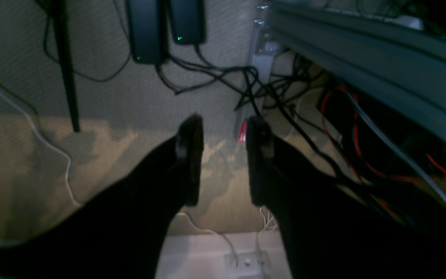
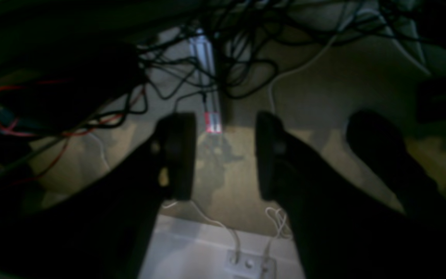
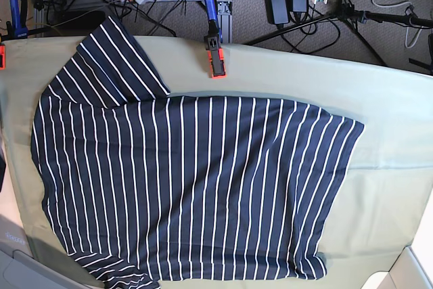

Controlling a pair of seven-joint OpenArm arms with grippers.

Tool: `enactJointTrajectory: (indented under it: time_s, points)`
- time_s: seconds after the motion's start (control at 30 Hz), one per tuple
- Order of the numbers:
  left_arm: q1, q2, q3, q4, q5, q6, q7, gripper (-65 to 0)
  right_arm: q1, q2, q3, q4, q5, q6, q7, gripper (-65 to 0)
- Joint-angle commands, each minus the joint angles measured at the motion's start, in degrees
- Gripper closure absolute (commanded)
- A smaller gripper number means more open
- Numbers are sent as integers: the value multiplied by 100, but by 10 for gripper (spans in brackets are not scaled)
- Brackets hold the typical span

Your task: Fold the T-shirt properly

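Jaws stand apart and empty on the left gripper point(image 1: 223, 159) and right gripper point(image 2: 225, 155), both off the table over floor cables. The T-shirt point(image 3: 196, 187) lies spread on the pale green cloth point(image 3: 392, 133) (far-left sleeve up). Start by pinching a sleeve-side edge, both grippers level.

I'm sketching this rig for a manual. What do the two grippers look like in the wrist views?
Both the left gripper and the right gripper are plain black, each with two broad arms ending in flat rounded pads. No markings show; both views are dim.
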Motion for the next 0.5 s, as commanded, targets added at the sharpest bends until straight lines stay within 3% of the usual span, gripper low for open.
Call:
enactJointTrajectory:
  time_s: [0.0,0.1,0.33,0.47]
  points:
    - [166,-90,-22,289,-90,-107,37,-228,-251,144,20,295,153,4,-61,-255]
    - [570,-175,-170,1139,-293,-212,321,-228,-885,358,20,1193,468,9,-166,-255]
    - [1578,-216,-1283,3305,-1513,-1158,1084,-228,-2457,920,42,3427,1161,7,-396,-255]
    - [2013,-236,-1851,4446,-2103,-1270,1344,-228,-3171,1123,245,4631,1679,9,-490,-255]
